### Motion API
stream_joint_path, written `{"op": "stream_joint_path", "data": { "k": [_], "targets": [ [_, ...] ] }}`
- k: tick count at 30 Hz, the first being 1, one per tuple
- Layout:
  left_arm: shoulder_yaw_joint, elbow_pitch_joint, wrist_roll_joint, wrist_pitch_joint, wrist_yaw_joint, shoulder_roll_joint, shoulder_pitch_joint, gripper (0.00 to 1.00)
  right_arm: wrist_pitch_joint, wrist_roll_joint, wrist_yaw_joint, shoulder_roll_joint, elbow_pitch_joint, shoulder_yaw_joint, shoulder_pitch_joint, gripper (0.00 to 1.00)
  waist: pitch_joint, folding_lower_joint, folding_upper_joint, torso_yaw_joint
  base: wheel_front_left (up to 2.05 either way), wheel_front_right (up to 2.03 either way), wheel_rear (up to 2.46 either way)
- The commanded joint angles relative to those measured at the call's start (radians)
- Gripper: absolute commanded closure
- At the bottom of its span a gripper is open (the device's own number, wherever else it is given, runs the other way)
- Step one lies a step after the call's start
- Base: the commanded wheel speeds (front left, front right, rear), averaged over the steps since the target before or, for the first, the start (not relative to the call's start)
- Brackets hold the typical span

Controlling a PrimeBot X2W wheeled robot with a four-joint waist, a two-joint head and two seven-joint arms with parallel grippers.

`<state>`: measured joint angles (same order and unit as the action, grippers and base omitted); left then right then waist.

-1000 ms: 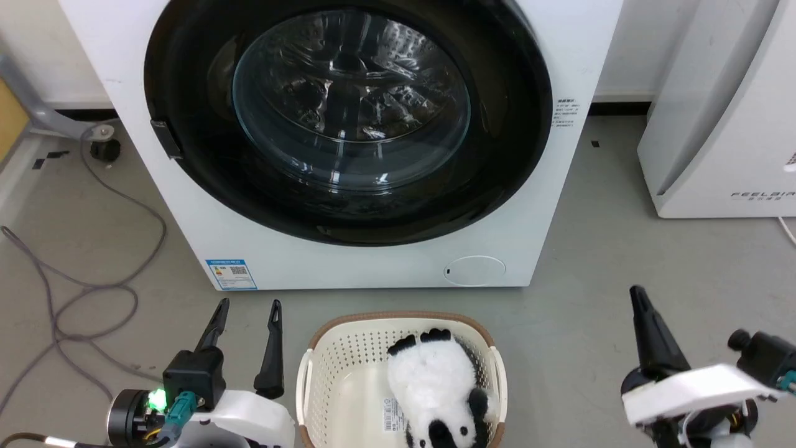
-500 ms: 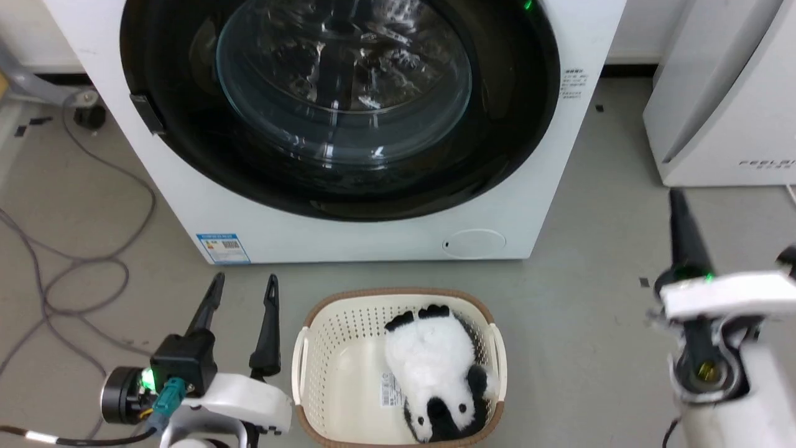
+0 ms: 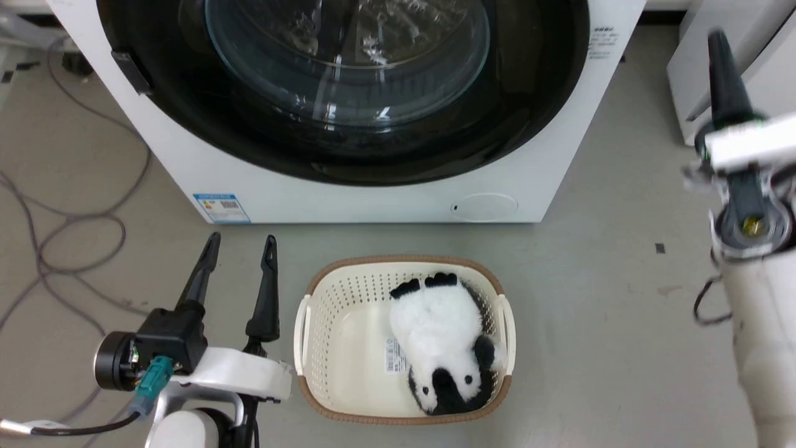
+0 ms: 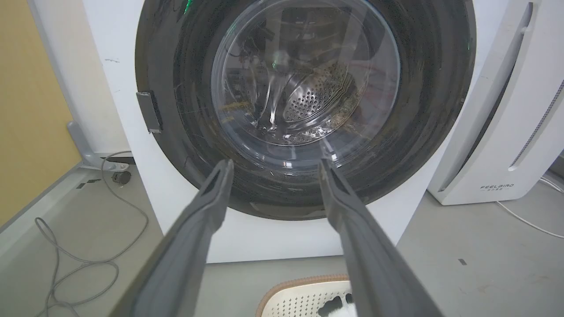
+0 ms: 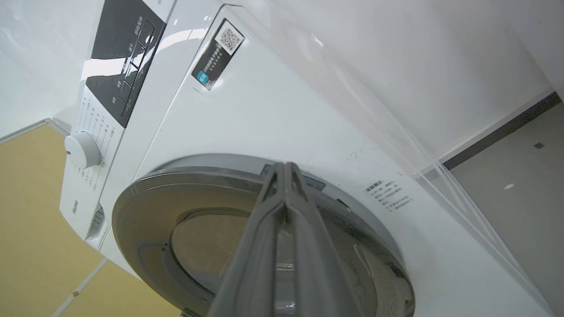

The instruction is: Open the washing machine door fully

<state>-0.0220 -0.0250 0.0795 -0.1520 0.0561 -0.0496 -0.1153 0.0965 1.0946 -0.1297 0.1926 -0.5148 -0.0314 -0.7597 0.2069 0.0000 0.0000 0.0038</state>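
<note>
Right pincer (image 3: 716, 40), clenched empty, is hovering nearer the large round glossy black washing machine door (image 3: 541, 93), lying leftward; left pincer (image 3: 239, 249) released.

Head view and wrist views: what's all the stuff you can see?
washing machine: one, white, ahead of the robot
washing machine door: one, glossy black, clear glass middle, machine's front
label sticker: one, blue, machine's lower left
filter cover: one, white, machine's lower right
dial: one, white, control panel
basket: one, cream, brown rim, floor before the machine
panda toy: one, black and white, in the basket
cables: a few, grey, floor at left
appliance: one, white, right of the machine
left gripper: one, dark, open, left of the basket
right gripper: one, dark, shut, raised at right
</note>
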Motion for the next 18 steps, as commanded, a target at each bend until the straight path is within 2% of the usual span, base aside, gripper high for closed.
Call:
{"op": "stream_joint_path", "data": {
  "k": [1,12,15,16,18],
  "targets": [
    [0.001,-0.006,0.009,-0.01,0.005,-0.001,-0.019,0.0,-0.009,0.028,-0.001,0.016,-0.032,-0.017,-0.054,1.0,0.015,0.0,0.0,0.006,0.0,0.0,0.0],
    [0.004,-0.016,0.03,-0.033,0.024,-0.001,-0.061,0.0,-0.132,0.074,-0.001,0.078,-0.293,-0.184,-0.391,1.0,0.092,0.0,0.0,0.021,0.0,0.0,0.0],
    [0.004,-0.018,0.033,-0.039,0.03,-0.001,-0.074,0.0,-0.188,0.077,-0.001,0.083,-0.357,-0.236,-0.476,1.0,0.112,0.0,0.0,0.023,0.0,0.0,0.0],
    [0.004,-0.02,0.035,-0.045,0.034,-0.001,-0.087,0.0,-0.245,0.09,-0.001,0.084,-0.409,-0.277,-0.556,1.0,0.131,0.0,0.0,0.025,0.0,0.0,0.0],
    [0.004,-0.02,0.047,-0.049,0.037,-0.001,-0.094,0.0,-0.293,0.101,-0.001,0.084,-0.436,-0.303,-0.603,1.0,0.142,0.0,0.0,0.026,0.0,0.0,0.0]
  ]
}}
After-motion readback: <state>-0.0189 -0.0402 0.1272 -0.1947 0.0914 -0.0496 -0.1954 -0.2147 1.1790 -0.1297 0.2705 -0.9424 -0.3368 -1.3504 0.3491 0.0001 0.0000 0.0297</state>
